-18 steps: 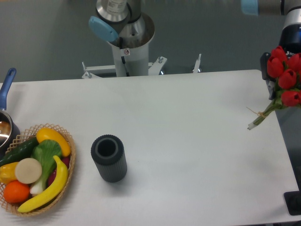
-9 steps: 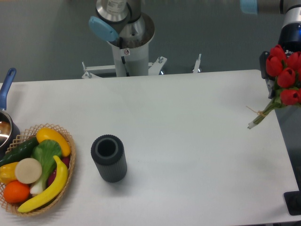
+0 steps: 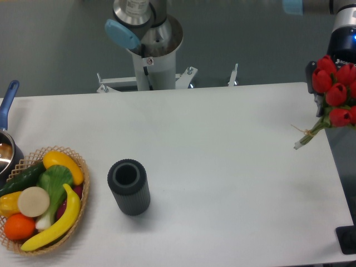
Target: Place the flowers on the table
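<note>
The flowers [image 3: 336, 93], a bunch of red tulips with green stems tied with pale string, hang at the far right edge of the view, above the right end of the white table [image 3: 222, 172]. The stem ends [image 3: 302, 142] point down and to the left, well above the tabletop. My gripper [image 3: 321, 105] comes in from the upper right. It is mostly hidden behind the blooms and is shut on the flowers near the top of the stems.
A dark grey ribbed cylinder [image 3: 129, 187] stands left of centre. A wicker basket [image 3: 41, 199] of fruit and vegetables sits at the left front, with a blue-handled pot [image 3: 6, 130] behind it. The robot base [image 3: 151, 47] stands beyond the back edge.
The flowers and gripper have barely moved. Nothing else has moved.
</note>
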